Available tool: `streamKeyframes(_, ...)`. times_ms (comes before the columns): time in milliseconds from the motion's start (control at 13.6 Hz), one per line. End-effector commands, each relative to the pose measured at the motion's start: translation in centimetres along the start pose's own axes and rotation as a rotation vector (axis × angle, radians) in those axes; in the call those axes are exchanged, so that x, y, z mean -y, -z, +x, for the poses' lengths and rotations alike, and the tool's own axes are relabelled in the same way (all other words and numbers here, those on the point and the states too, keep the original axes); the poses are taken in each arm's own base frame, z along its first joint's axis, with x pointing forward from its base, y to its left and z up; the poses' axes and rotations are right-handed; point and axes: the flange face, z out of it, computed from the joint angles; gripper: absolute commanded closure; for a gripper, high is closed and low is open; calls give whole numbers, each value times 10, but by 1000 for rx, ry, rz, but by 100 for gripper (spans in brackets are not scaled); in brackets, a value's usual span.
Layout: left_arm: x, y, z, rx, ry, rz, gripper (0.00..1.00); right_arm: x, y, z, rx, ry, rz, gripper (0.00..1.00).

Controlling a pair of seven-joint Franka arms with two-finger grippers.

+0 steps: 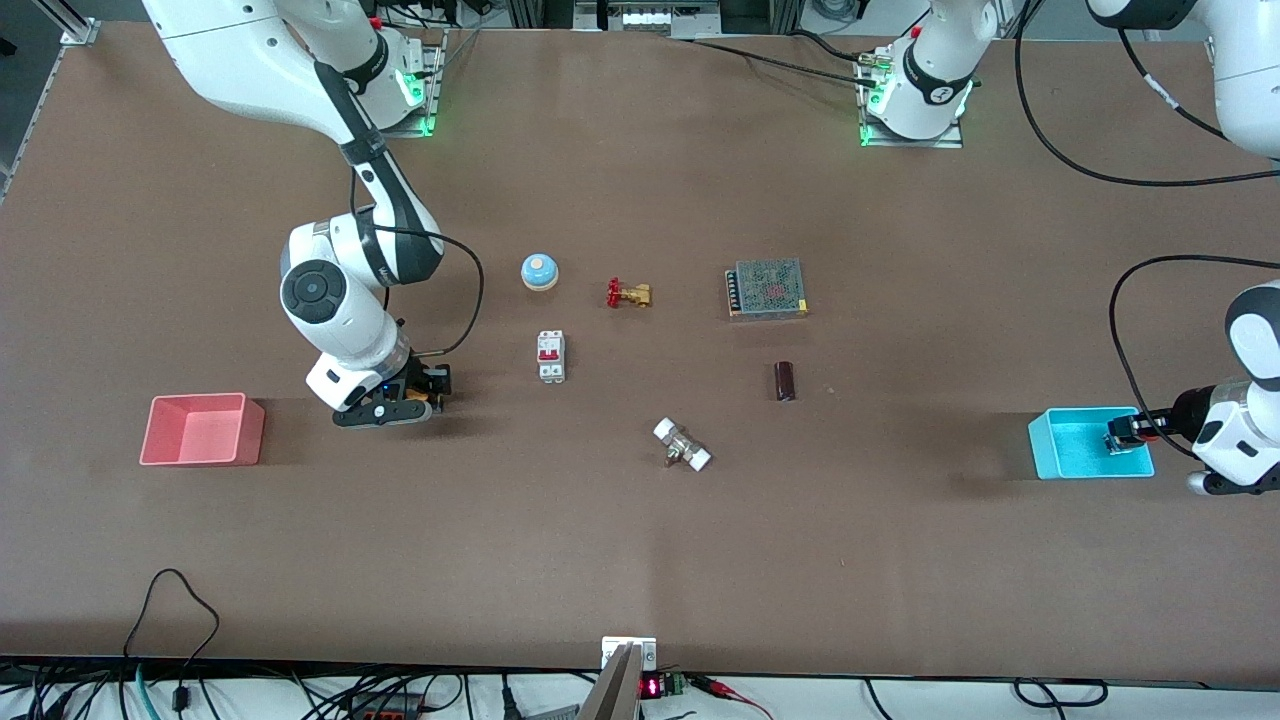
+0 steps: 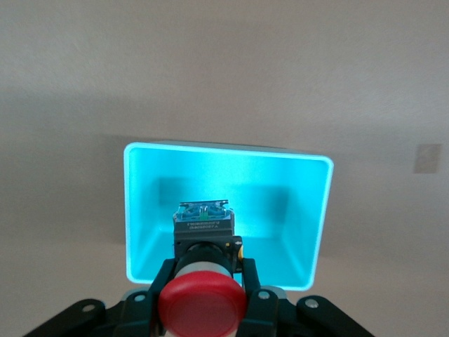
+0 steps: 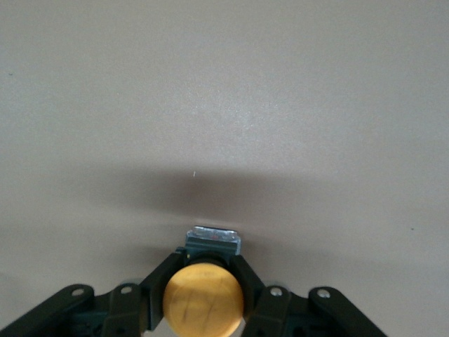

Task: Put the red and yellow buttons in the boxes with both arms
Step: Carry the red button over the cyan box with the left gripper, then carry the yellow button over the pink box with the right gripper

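Small, rigid, light: the left gripper (image 2: 203, 295) clamped the red button (image 2: 202, 307) above the cyan box (image 2: 133, 210); the right gripper (image 3: 203, 298) pinched the yellow button (image 3: 203, 300) over bare bench (image 1: 640, 540), both gripped below their caps.

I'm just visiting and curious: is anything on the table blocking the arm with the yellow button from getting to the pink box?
Nothing visible does. The right gripper holds the yellow button over bare table beside the pink box. The breaker and bell lie toward the table's middle, away from that path.

Even overhead light, soft shadows on the table (image 1: 640, 560); the cyan box (image 2: 140, 210) glows overexposed.
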Motion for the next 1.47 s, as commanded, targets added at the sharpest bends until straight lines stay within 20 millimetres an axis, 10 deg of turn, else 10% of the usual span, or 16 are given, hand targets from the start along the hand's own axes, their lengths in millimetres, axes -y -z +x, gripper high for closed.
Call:
streamKeyframes(0,4,-16,8,17,-10,-41,88,-11,39,8,-10,35,5,79)
streamKeyframes(294,-3,-26,12,16,-18,-45,87,-104,164,22,85,102,-4,83)
streamKeyframes(515,2,-40,16,1,-15,-40,87,-206,194,20,85,158,-18,83)
streamKeyframes(810,3,-53,18,2,-11,-40,86,-287,163,25,3,236,-54,83)
streamKeyframes(1104,1,-64,17,15,-3,-60,81,-313,122,30,-48,259,-77,83)
streamKeyframes(1399,-3,-73,16,27,-8,-65,44,-333,91,28,-58,275,-90,83)
